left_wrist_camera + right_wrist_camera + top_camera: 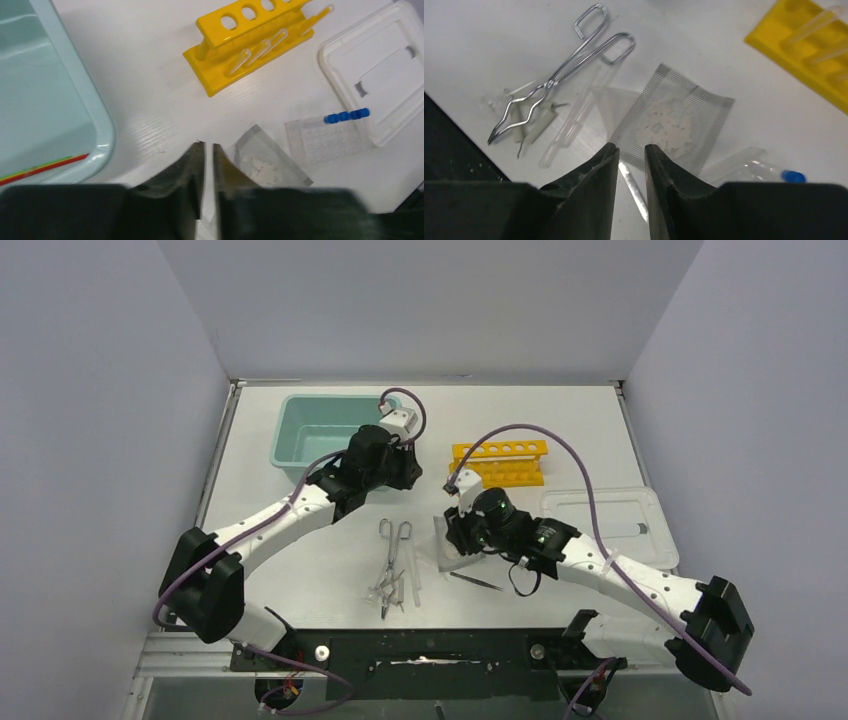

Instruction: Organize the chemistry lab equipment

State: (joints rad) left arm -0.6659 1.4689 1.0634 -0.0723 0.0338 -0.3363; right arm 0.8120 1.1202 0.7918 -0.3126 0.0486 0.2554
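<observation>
The metal forceps (393, 550) (559, 75) lie at the table's middle front, with clear droppers (410, 583) (574, 120) beside them. Thin tweezers (476, 581) (634, 185) lie on the table under my right gripper. A wire mesh square (671, 120) (270, 160) lies next to a clear bag of white discs (330, 137), which has blue-capped tubes (346, 116) at its end. My right gripper (457, 537) (631, 150) hovers just short of the mesh, jaws a little apart and empty. My left gripper (408, 476) (208, 146) is beside the teal tub, nearly closed and empty.
The teal tub (290, 435) (102, 125) stands at the back left. A yellow tube rack (500, 462) (250, 42) (809, 45) with clear tubes leaning on it is at the back middle. A translucent white lid (605, 520) (385, 65) lies at the right.
</observation>
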